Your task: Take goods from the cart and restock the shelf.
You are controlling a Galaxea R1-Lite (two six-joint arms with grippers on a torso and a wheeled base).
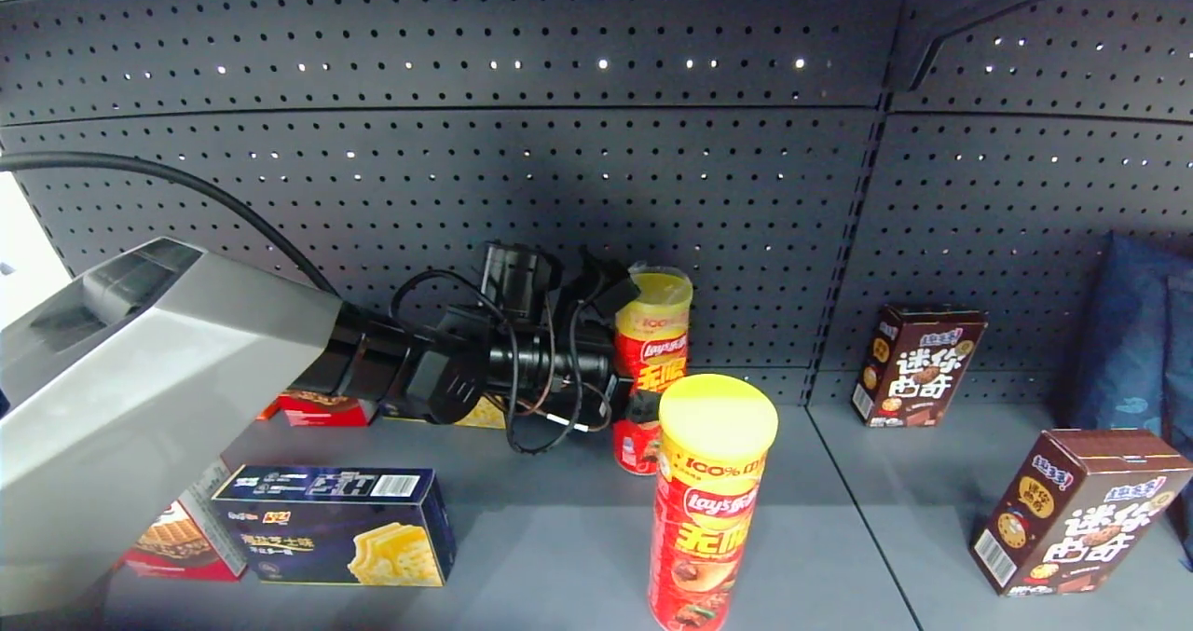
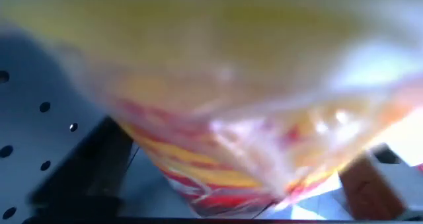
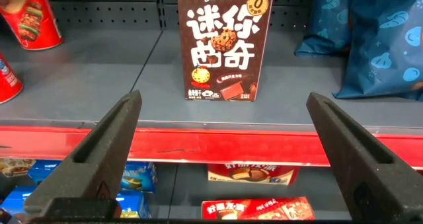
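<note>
Head view: the left gripper (image 1: 632, 349) reaches to the back of the grey shelf (image 1: 559, 538), its fingers open beside an upright red chip can (image 1: 657, 328) with a yellow lid, close to the pegboard wall. A second chip can (image 1: 713, 500) stands nearer the front, and a dark blue box (image 1: 340, 524) lies to the left. Right wrist view: the right gripper (image 3: 225, 151) is spread wide and holds nothing, facing a brown biscuit box (image 3: 225, 45).
</note>
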